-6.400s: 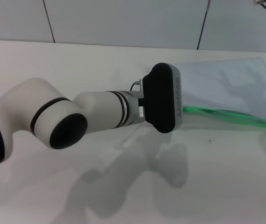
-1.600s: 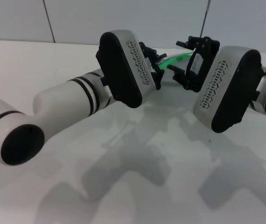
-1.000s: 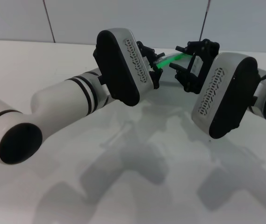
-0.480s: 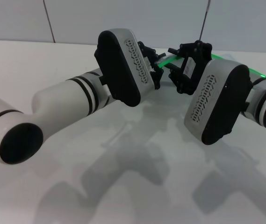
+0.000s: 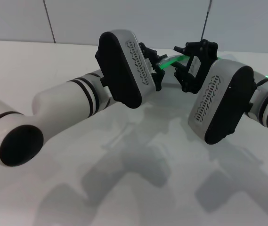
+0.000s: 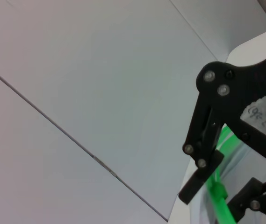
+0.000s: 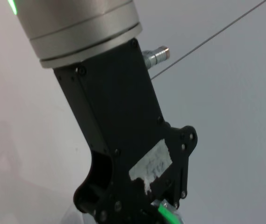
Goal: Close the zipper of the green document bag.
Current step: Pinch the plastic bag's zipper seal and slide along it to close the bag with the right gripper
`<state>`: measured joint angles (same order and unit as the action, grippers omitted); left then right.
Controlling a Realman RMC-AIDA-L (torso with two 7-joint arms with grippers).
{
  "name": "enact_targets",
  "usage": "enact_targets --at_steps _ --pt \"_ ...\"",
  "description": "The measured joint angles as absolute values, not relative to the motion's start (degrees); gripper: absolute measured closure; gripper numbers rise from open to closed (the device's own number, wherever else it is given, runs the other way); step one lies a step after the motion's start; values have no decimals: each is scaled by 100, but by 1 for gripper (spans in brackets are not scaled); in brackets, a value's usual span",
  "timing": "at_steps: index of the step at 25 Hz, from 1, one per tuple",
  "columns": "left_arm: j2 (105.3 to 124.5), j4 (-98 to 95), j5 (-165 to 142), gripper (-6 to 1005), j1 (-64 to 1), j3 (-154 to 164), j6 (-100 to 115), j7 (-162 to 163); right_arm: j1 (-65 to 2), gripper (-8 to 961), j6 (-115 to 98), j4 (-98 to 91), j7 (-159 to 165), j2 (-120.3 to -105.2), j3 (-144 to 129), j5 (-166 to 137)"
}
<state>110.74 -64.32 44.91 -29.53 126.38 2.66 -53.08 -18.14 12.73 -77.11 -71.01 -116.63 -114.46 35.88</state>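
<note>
Between the two wrists, lifted above the far middle of the white table (image 5: pixel 39 66), the left gripper (image 5: pixel 156 70) has its black jaws pinched on the thin bright-green plastic zipper (image 5: pixel 171 60). Just right of it the right gripper (image 5: pixel 186 63) surrounds the same green strip with its black jaws still part open. The zipper runs up and rightward in a short raised arc from one gripper to the other, clear of the table. In the left wrist view a small green slider (image 6: pixel 218 191) sits on the strip right beside the black finger linkage. Little of the translucent grey-blue green document bag (image 6: pixel 245 175) shows; a pale fold of it lies beside the strip. The white forearms with black bands spread outward to the near left and right, their shadows falling on the table below
</note>
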Motion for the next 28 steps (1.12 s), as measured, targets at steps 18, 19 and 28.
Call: enact_targets --at_steps 18,19,28 --pt "11074 -6442 4500 916 -2935 12588 255 -5300 -1813 806 1257 -7734 -7101 -11663 -11467 3568" --pt "11074 -6442 4500 916 -2935 12587 254 -5300 -1809 807 1256 -7744 -7101 -11663 -11483 3568" --pt "11074 -6443 4500 915 -2931 12594 251 -5299 -1802 809 1255 -7770 -7101 -11663 -11580 3568"
